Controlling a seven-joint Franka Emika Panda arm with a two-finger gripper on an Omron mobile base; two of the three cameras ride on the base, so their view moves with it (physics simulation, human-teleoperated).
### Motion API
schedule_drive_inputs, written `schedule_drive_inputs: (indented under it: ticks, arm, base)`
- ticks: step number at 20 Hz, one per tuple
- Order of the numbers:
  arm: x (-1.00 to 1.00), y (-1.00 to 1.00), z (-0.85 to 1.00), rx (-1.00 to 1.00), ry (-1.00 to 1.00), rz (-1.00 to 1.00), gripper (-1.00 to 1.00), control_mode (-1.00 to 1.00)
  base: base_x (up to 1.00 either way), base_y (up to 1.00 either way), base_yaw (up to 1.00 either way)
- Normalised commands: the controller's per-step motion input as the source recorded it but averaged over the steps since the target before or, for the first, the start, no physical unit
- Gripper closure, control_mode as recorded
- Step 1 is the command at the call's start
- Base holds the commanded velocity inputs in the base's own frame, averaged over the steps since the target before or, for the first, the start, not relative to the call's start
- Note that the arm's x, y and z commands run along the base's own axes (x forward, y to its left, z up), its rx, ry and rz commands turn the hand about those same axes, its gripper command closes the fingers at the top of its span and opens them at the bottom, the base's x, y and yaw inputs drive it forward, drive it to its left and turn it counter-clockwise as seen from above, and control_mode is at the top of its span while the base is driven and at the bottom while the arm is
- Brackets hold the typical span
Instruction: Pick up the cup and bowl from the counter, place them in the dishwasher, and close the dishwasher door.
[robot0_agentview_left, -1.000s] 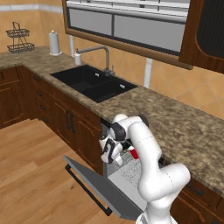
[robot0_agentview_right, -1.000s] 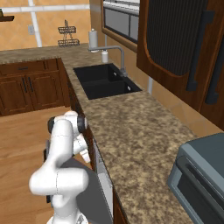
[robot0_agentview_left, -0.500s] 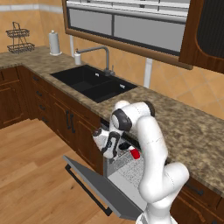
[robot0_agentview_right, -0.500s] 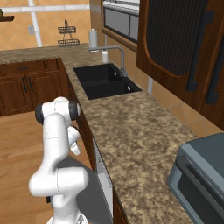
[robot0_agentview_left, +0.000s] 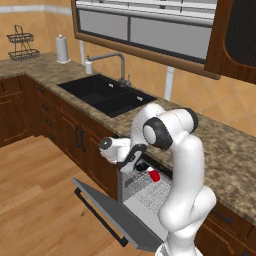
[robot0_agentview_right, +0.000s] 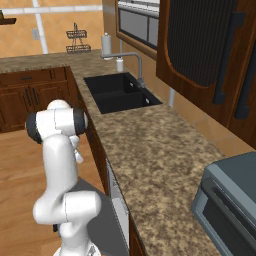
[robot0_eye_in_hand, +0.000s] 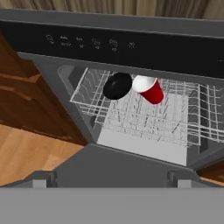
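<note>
Wire rack (robot0_eye_in_hand: 144, 114) inside the dishwasher (robot0_eye_in_hand: 131, 52) holds a glossy black bowl (robot0_eye_in_hand: 117, 85) on edge and a tapered red cup (robot0_eye_in_hand: 148, 89) tipped on its side, white rim touching the bowl. Its flat grey door (robot0_agentview_left: 115, 212) hangs open under the speckled granite counter (robot0_agentview_right: 150, 150). Above the door, the gripper (robot0_agentview_left: 134, 159) stands wide and empty.

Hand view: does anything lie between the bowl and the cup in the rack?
Nothing: the black bowl and red cup sit side by side, edges meeting, on the white wire rack.
</note>
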Motion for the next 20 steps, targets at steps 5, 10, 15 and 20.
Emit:
schedule_drive_inputs:
  ticks: [5, 10, 15, 20]
  arm:
    - [-0.87, 0.92, 0.21, 0.0, -0.23, 0.01, -1.0, -1.0]
    - [-1.0, 0.81, 0.04, 0.0, -0.24, 0.0, -1.0, -1.0]
    - [-1.0, 0.74, 0.0, 0.0, -0.15, 0.0, -1.0, -1.0]
    - [-0.84, 0.82, 0.0, 0.03, -0.02, 0.0, -1.0, -1.0]
  base:
    - [0.0, 0.0, 0.0]
    - [0.0, 0.0, 0.0]
    - [0.0, 0.0, 0.0]
    - [0.0, 0.0, 0.0]
